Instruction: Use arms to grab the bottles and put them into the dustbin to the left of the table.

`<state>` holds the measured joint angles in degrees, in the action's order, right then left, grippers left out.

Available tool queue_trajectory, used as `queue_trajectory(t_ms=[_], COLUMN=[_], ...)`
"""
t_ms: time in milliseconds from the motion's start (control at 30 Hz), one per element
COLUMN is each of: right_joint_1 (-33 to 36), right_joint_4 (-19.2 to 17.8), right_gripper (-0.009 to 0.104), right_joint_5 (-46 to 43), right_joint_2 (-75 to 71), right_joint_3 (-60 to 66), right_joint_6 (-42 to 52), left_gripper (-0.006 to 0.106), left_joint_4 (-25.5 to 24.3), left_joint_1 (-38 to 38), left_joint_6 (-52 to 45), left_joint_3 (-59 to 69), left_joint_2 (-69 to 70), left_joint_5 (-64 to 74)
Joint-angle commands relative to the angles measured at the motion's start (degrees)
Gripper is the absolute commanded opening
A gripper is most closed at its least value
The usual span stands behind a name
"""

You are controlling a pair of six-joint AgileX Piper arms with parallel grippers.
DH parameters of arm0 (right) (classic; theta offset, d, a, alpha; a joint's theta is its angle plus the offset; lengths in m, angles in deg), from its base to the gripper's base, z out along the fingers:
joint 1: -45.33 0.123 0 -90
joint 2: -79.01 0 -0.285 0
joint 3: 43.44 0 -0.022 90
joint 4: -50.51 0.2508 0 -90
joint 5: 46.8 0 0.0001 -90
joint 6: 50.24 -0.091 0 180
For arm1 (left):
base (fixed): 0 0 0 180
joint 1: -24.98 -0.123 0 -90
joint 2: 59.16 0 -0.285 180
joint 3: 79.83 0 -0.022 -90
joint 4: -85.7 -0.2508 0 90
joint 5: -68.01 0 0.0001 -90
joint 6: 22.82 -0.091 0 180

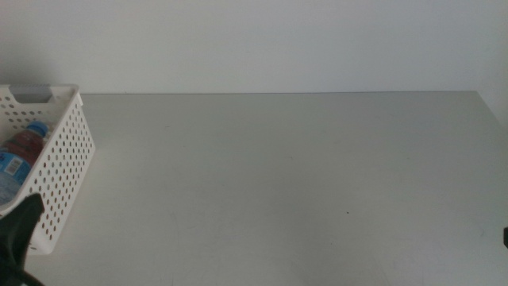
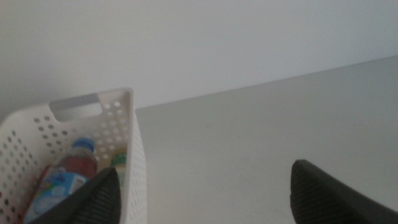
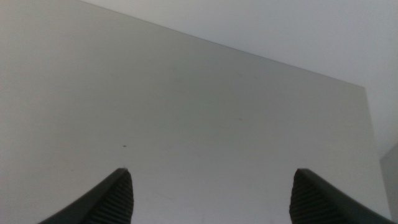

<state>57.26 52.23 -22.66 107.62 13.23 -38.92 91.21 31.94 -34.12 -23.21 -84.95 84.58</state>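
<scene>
The white perforated dustbin (image 1: 67, 151) stands at the table's left edge. Inside it lies a blue-capped bottle (image 1: 24, 147) with a blue label and a reddish body. In the left wrist view the dustbin (image 2: 135, 155) holds that bottle (image 2: 68, 177) and a sliver of something yellow-green (image 2: 119, 162) beside it. I cannot make out the red can as a separate thing. My left gripper (image 1: 17, 234) sits at the bottom left, next to the dustbin's near corner, and is open and empty (image 2: 205, 168). My right gripper (image 3: 211, 171) is open and empty over bare table.
The light grey table (image 1: 278, 175) runs from the dustbin to the right edge with no bottles standing on it. A white wall rises behind it. A small dark speck (image 1: 347, 212) marks the tabletop. A dark bit of the right arm (image 1: 506, 236) shows at the right edge.
</scene>
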Motion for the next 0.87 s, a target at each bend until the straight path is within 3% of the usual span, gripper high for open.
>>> queue_trajectory(t_ms=[0, 100, 367, 833], right_joint_1=[-5.0, -8.6, -10.8, -10.8], right_joint_4=[0.0, 0.0, 0.0, -0.1], right_gripper=[0.064, 0.064, 0.064, 0.064], right_joint_5=[-4.4, -4.4, -4.3, -5.7], right_joint_2=[-3.1, -8.3, -22.5, -22.8], right_joint_3=[2.1, 6.5, 16.9, 21.6], right_joint_6=[0.4, 0.4, 0.4, 0.4], left_gripper=[0.094, 0.094, 0.094, 0.094], left_joint_4=[4.4, 8.0, 8.1, 7.0], left_joint_1=[0.3, 0.3, -6.4, -8.1], left_joint_6=[0.9, 0.9, 0.9, 0.9], left_joint_3=[3.2, 8.2, 19.7, 22.4], left_joint_2=[2.2, 6.9, 19.4, 20.2], left_joint_5=[-5.4, -5.4, -5.4, -3.5])
